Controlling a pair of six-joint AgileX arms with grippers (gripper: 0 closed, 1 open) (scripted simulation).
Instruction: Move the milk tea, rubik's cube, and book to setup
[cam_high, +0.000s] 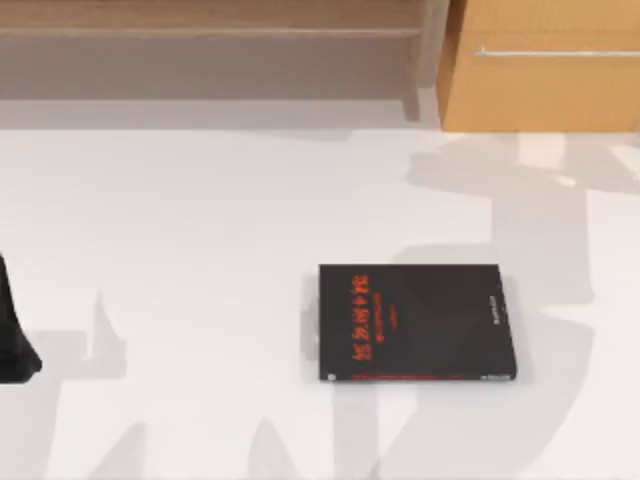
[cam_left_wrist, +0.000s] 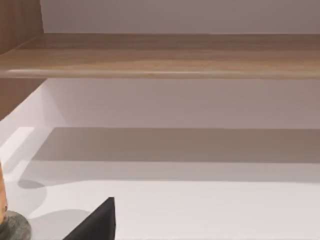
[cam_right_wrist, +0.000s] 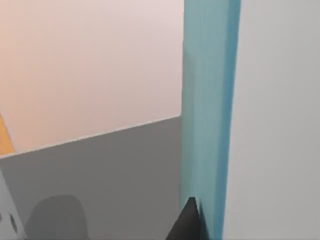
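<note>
Look at the top view and you find the book (cam_high: 418, 323) lying flat on the white tabletop (cam_high: 200, 230), right of centre and a little below the middle of the frame, black cover up with red lettering, nothing touching it. Of your left arm (cam_high: 14, 335) you see a dark piece at the left edge of that frame, well apart from the book. In the left wrist view a dark finger tip (cam_left_wrist: 100, 222) pokes in at the lower left, facing an open wooden shelf (cam_left_wrist: 160, 55) across bare white surface, with the foot of some orange-and-grey object (cam_left_wrist: 7, 220) at the very lower left corner; what that object is you cannot tell. The right wrist view gives you a dark finger tip (cam_right_wrist: 187, 222) at the bottom, beside a tall teal panel (cam_right_wrist: 207, 110), off toward grey floor and wall. For neither arm can you tell whether the fingers are released or clenched, nor whether they carry anything. Judging by the layout, the book is the item not yet moved, so that step looks not to have begun. Your next move calls for bringing one arm over the book, most likely taking it by an edge, since it lies flat and thin against the surface.
</note>
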